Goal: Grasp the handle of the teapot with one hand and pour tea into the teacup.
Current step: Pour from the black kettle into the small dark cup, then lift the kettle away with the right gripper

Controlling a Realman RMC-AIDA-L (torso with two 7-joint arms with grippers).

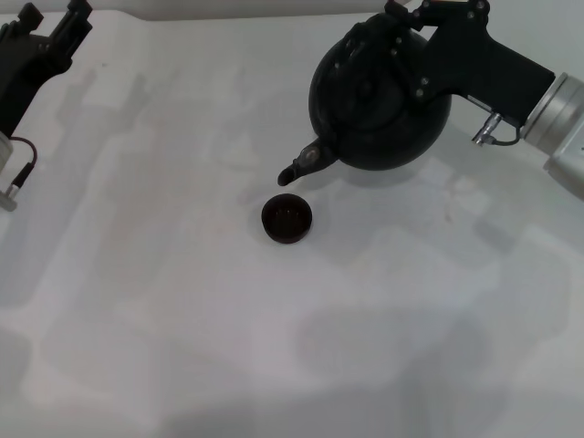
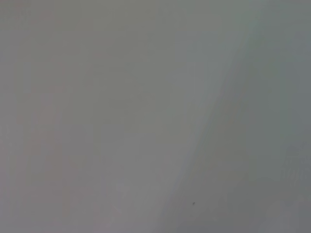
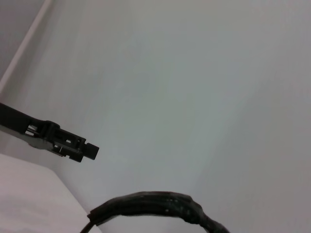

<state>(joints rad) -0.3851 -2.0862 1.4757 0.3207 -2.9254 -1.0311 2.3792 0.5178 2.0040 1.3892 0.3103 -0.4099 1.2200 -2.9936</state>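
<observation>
As the teapot (image 1: 379, 105) hung tilted in the right gripper (image 1: 412, 35), I judged the pour about to start: spout aimed down, just above and beside the teacup (image 1: 286, 218) on the table (image 1: 137, 301). Claw was clamped on the handle (image 3: 160, 206) at pot top. Left gripper (image 1: 50, 36) sat parked far left; its claw was open. Head cam showed pot/cup alignment; right wrist cam gave only the handle arc and left gripper beyond; left wrist cam, bare surface.

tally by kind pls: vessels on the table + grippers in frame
Teapots: 1, the teapot, tilted with its spout over the teacup, its handle at the right gripper.
Teacups: 1, the teacup.
Grippers: 2, the left gripper off at the far left, the right gripper on the teapot.
Total: 4
</observation>
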